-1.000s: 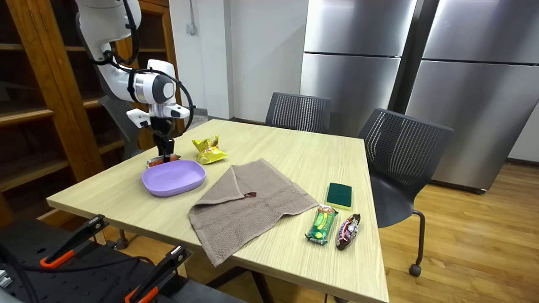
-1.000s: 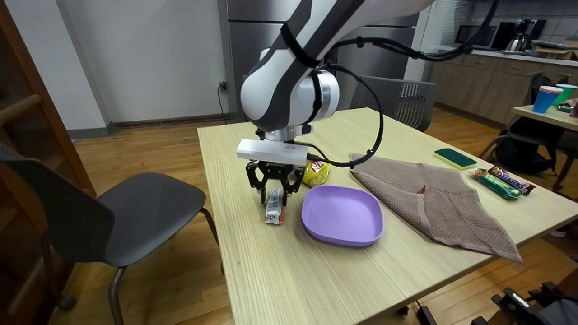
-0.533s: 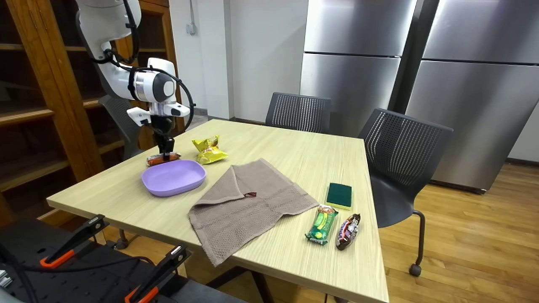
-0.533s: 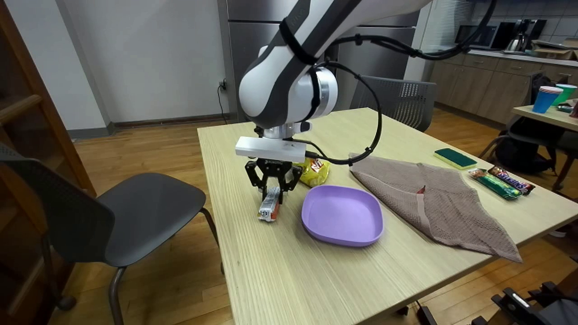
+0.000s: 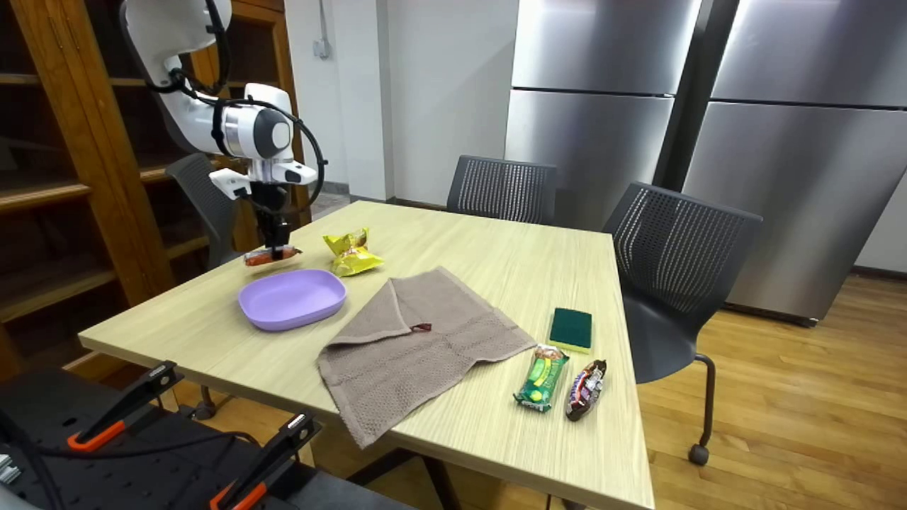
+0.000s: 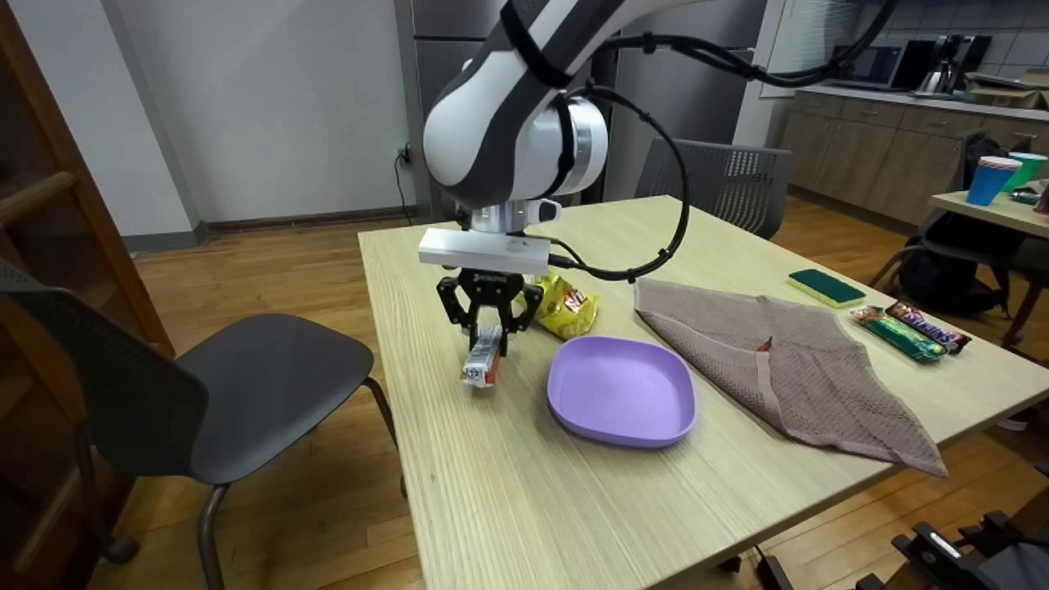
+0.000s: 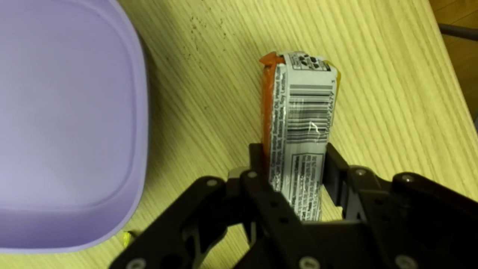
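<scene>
A snack bar in an orange and silver wrapper (image 7: 298,112) is clasped between the black fingers of my gripper (image 7: 293,155), its barcode side facing the wrist camera. Both finger pads press on its long sides. In both exterior views the gripper (image 6: 488,336) points down, and the bar (image 5: 261,258) appears raised slightly above the table. Beside it lies a shallow purple tray (image 6: 623,393), which fills the left of the wrist view (image 7: 74,112). A yellow snack bag (image 5: 352,253) lies close by, partly hidden behind the gripper in an exterior view (image 6: 572,307).
A brown towel (image 5: 439,340) lies past the tray, hanging over the table edge. Farther along are a green sponge (image 5: 570,329), a green-wrapped bar (image 5: 542,379) and a dark-wrapped bar (image 5: 587,389). Chairs (image 6: 270,393) stand around the table, and one table edge runs near the gripper.
The fingers have closed on the orange bar. The gripper has then risen with the bar in it, and the bar has turned a little. The tray, bag and towel have not moved.
</scene>
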Motion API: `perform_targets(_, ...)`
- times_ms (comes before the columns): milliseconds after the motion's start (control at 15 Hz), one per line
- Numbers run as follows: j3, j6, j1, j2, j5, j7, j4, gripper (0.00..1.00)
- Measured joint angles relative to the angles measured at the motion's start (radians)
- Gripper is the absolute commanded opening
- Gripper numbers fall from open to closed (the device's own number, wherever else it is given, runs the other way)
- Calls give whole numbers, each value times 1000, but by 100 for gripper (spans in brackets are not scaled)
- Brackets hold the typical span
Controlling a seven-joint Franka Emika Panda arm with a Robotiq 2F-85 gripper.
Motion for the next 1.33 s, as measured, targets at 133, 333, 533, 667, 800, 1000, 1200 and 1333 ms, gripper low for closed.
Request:
perform_targets(133, 0, -5, 0, -16, 0, -4, -8, 16)
perform_targets(333, -4, -7, 0, -48, 0, -12, -41, 16)
perform_targets(533, -9, -7, 0, -90, 0, -24, -99, 16)
perform_targets(667, -13, -5, 0, -120, 0, -29, -147, 16)
perform_targets(800, -20, -3, 0, -154, 0, -32, -201, 16)
perform_targets(1000, -30, 5, 0, -208, -1, -33, -286, 16)
perform_targets(1200, -41, 20, 0, -259, -1, -33, -372, 16)
perform_targets(1333, -49, 26, 0, -283, -2, -33, -418, 16)
